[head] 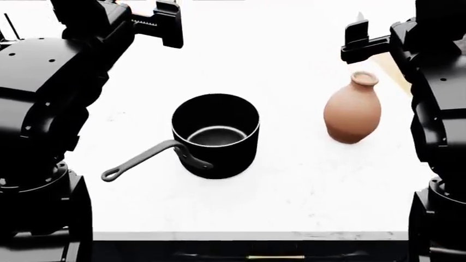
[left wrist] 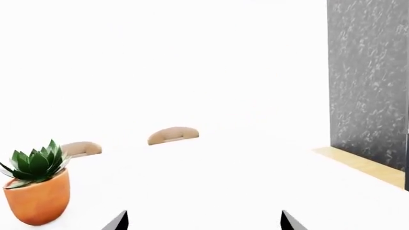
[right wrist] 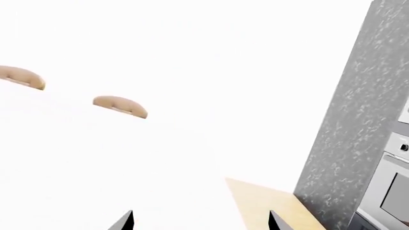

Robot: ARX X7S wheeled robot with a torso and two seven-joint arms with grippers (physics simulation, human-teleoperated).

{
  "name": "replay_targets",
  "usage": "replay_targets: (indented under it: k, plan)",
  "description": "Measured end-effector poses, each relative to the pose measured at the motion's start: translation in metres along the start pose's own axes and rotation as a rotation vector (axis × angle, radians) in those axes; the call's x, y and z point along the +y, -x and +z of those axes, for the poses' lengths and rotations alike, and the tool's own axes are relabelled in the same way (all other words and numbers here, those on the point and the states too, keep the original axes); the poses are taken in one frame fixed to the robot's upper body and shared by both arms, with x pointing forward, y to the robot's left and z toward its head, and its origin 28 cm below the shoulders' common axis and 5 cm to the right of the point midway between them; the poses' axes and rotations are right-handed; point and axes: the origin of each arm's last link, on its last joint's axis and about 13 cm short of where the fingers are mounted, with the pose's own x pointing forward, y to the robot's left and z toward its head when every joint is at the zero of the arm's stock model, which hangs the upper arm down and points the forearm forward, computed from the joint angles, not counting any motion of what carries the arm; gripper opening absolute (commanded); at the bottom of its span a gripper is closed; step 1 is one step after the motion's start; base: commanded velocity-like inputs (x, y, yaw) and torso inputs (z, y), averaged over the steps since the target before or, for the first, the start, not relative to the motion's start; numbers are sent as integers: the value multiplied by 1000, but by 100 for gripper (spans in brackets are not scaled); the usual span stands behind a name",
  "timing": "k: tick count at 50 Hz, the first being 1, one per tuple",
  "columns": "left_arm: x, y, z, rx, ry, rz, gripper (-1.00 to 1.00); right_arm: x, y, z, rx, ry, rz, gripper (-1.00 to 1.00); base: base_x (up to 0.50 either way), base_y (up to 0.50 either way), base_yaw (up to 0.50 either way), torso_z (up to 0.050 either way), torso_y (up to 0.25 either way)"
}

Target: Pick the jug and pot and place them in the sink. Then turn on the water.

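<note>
White stone is stretching out as the countertop, and both task things are standing on it in the head view; part of the black tap is showing at its far left corner, the sink mostly hidden by the left arm. The two black arms are hanging raised over the far part of the counter, one to each side. The pot is sitting upright near the middle, its long thin handle running toward the robot's left and toward the near edge. That puts the handle on the left arm's side, so I would judge the left gripper the better placed for it, coming back toward the robot and down. The jug is standing upright to the right, well apart from the pot, almost directly below the right gripper, which is nearer to it than to anything else. Each wrist view is showing two dark fingertips spread wide with nothing between them. An orange planter with a green plant is standing off beside the left gripper, touching neither finger.
</note>
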Motion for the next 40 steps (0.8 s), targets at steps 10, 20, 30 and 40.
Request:
replay_targets:
  k: [10,20,30,40]
  plan:
    - [4,13,14,84,-20,-65,100,-1,0,0,10,-2,-5,100,0,0,0,0,0]
    - [7,41,52,316,-213,-190,100,-4,2,-6,19,-11,-14,100,0,0,0,0,0]
    - [-1,87,71,635,-345,-435,100,-5,2,-13,27,-25,-12,100,0,0,0,0,0]
    - [1,116,76,856,-327,-519,100,-4,1,-16,30,-29,-2,100,0,0,0,0,0]
